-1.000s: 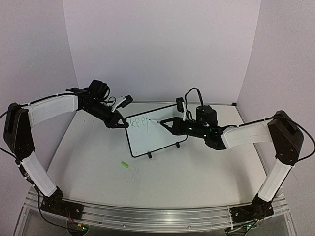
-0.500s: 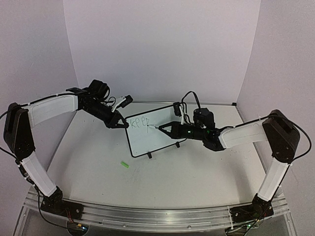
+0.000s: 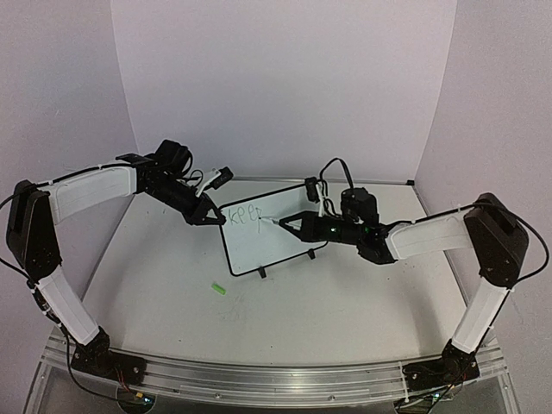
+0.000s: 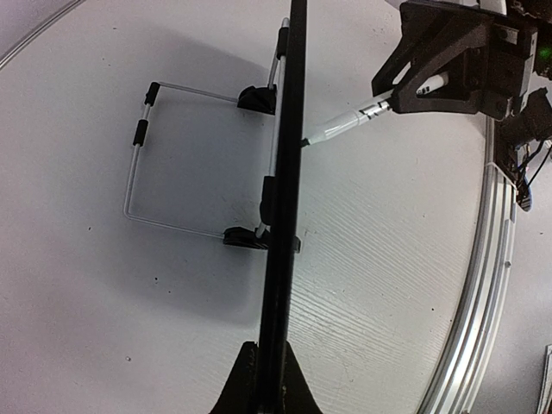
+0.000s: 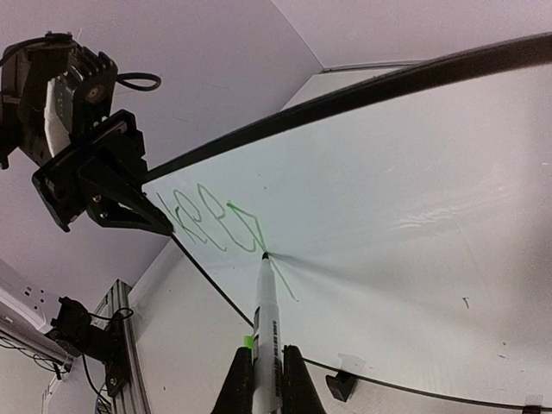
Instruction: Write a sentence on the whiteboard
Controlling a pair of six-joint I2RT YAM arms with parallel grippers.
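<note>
The overhead view shows the whiteboard (image 3: 276, 246) standing tilted on the tabletop (image 3: 328, 302) near the middle, between the two arms. The left pincer (image 3: 210, 218) is at its upper left corner and the right pincer (image 3: 289, 222) reaches in from the right. The sentence (image 3: 243, 215) so far is one short green word along the top left of the board. A small green piece (image 3: 218, 289) lies on the tabletop in front of the board, well apart from it.

The left wrist camera sees the whiteboard (image 4: 291, 129) edge-on, as a thin black line. It makes plain that the left pincer (image 4: 267, 354) is pressed together on the frame, one finger on each face. Only this view shows the wire stand (image 4: 138, 164) behind the board and the two black feet (image 4: 257, 97) it joins. It also shows the marker (image 4: 345, 125) meeting the writing face at a slant, held by the right pincer (image 4: 448, 60).

The right wrist camera looks along the marker (image 5: 266, 319), which the right pincer (image 5: 264, 354) pinches between its fingers. Its tip touches the whiteboard (image 5: 414, 190) on the last letter of the sentence (image 5: 216, 220). The green strokes are far larger and clearer here than from above. The left pincer (image 5: 129, 216) shows at the board's far corner.
</note>
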